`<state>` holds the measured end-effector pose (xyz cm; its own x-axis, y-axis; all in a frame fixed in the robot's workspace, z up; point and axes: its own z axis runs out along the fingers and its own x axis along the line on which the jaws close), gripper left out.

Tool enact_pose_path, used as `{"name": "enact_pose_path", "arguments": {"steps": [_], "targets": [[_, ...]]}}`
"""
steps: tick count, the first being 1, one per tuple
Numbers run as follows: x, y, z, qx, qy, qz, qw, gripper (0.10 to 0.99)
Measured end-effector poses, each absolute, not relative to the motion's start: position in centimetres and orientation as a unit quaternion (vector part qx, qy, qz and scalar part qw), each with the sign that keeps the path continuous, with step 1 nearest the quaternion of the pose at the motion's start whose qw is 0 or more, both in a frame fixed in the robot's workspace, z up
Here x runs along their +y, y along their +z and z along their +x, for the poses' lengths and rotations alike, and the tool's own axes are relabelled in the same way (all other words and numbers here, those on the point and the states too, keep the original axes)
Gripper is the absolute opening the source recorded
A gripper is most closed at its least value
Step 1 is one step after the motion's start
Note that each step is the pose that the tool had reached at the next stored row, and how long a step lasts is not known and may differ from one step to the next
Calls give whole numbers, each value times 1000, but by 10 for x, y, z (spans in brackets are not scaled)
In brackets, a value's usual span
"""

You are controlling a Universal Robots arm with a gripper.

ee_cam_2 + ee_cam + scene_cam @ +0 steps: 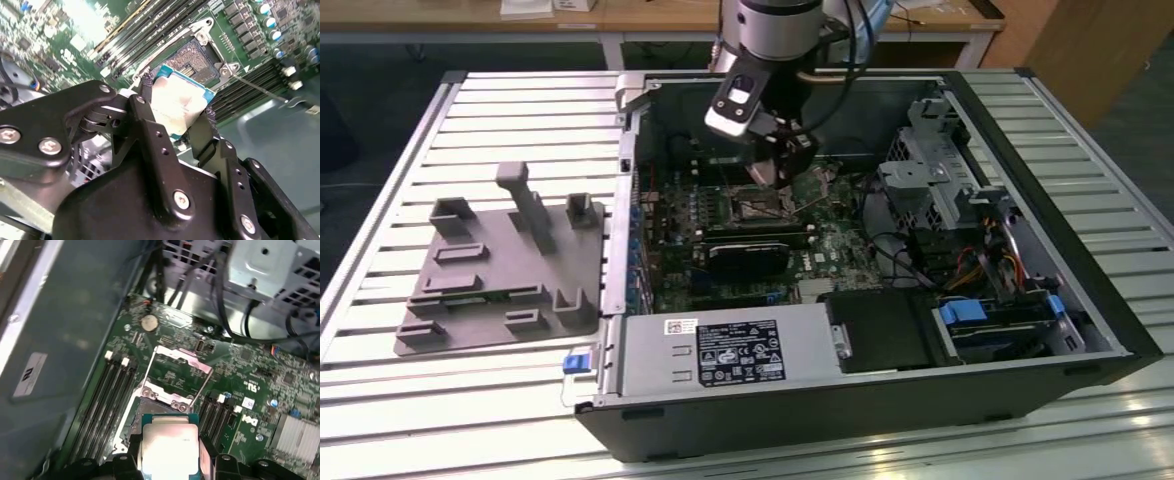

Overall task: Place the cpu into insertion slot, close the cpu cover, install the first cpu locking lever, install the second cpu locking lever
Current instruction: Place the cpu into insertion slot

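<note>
Exterior view: an open PC case [1041, 300] lay on a slatted table [494, 120], with a grey fixture [500, 265] on the table at the view's left. The arm [774, 40] reached down into the case. The gripper [781, 172] hung just above the slot [758, 207], with a black card [747, 250] just beside the slot. The cpu was too small to make out here.

Second wrist view: the gripper [177, 100] was clamped on the cpu [182, 105], one black finger [150, 115] on each of two opposite edges and the silver top facing the camera. The slot [197, 62] lay on the green board [65, 30] near the cpu, its dark centre bare. Memory slots [145, 30] ran alongside.

First wrist view: the cpu [167, 450] sat between the fingers of the gripper [169, 462], over the near edge of the slot [147, 412] and not seated in it. The cover [181, 357] stood flipped open on the far side of the slot. A round coin cell [149, 322] sat beyond the cover.
</note>
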<state>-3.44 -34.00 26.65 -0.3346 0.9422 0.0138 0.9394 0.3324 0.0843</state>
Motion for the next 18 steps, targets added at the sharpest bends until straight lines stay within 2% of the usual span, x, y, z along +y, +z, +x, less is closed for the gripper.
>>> {"name": "enact_pose_path", "arguments": {"steps": [18], "targets": [[-335,242,-36,743,34,668,24,537]]}}
